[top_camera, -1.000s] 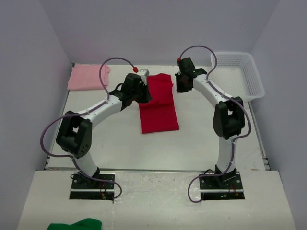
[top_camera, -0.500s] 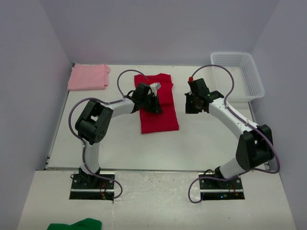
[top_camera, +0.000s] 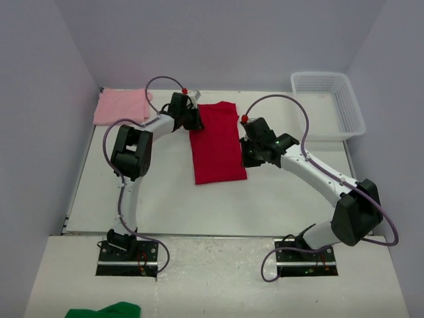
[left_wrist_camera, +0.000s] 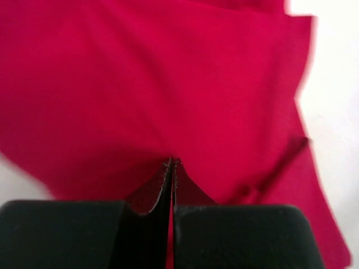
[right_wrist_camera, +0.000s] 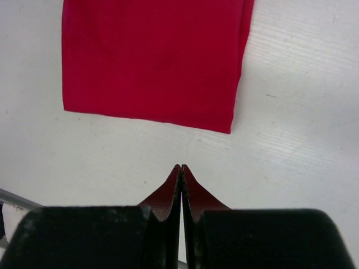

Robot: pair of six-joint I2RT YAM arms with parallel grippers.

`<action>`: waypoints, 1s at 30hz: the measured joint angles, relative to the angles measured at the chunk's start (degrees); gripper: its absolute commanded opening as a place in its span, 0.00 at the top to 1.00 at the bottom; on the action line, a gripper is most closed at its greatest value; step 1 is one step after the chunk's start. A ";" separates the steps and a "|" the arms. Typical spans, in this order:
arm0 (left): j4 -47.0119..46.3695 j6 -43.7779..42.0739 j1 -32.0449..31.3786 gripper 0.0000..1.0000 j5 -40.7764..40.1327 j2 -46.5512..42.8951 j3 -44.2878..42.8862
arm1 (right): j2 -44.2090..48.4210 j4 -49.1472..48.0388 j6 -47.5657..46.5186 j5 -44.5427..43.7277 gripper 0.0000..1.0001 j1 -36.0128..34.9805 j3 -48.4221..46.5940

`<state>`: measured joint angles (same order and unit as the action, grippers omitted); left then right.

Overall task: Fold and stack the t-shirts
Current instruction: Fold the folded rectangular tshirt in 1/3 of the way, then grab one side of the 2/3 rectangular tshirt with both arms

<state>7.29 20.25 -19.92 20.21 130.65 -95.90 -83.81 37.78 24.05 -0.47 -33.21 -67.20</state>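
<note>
The white tabletop (top_camera: pixel 165 199) carries everything. On it, just toward 12 o'clock of centre, the bright crimson cloth t-shirt (top_camera: pixel 215 142) lies flat as a long, narrow strip with its short edges at 12 and 6. The white mesh plastic basket (top_camera: pixel 353 109) stands at the table's 2 o'clock corner. The pale pink t-shirt (top_camera: pixel 121 106), already a small folded rectangle, sits at 10 o'clock, well apart from the red one. A scrap of green cloth (top_camera: pixel 106 310) shows off the table at 7 o'clock.

The left gripper (left_wrist_camera: pixel 171 163) is at the red shirt's 11 o'clock corner with its jaws pressed together over the fabric. Its wrist view is too close to show whether they pinch a layer. The right gripper (right_wrist_camera: pixel 180 167) is at the shirt's 4 o'clock edge, also with its jaws together. Nothing is between them, and the tips are over bare table just beside the hem.

The step in hand looks like halving the strip end to end. To do it well, both grippers should take the two corners of one short edge, catching every layer. They should lift low, carry the edge across evenly and lay it square on the opposite edge before letting go, so the result matches the pink rectangle for stacking.

No brand, label or writing can be read on anything
</note>
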 measured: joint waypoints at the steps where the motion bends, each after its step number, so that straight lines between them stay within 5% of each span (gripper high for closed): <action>1: 0.63 -0.39 1.31 1.00 -0.42 0.46 -0.70 | -0.02 0.26 0.33 0.00 1.00 -0.79 0.00; 5: 2.27 -1.44 5.46 1.00 -1.42 -0.42 -0.35 | -0.28 0.44 1.01 -0.09 1.00 -2.95 0.00; 9: 1.31 -0.46 5.14 1.00 -3.13 -10.62 9.42 | -2.60 -0.09 1.51 -1.31 1.00 -3.13 -0.07; 18: -3.85 7.32 -12.55 1.00 -16.70 -46.90 33.51 | -22.08 0.85 0.68 -2.99 1.00 -2.08 -13.79; 30: -0.37 6.43 -16.20 1.00 -22.21 -34.75 37.27 | -29.68 0.92 0.37 -2.82 1.00 -0.87 -18.58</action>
<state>6.92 26.68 -36.12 -2.00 95.90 -58.63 -113.49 38.70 24.43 -3.29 -34.09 -85.78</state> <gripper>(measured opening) 0.002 0.003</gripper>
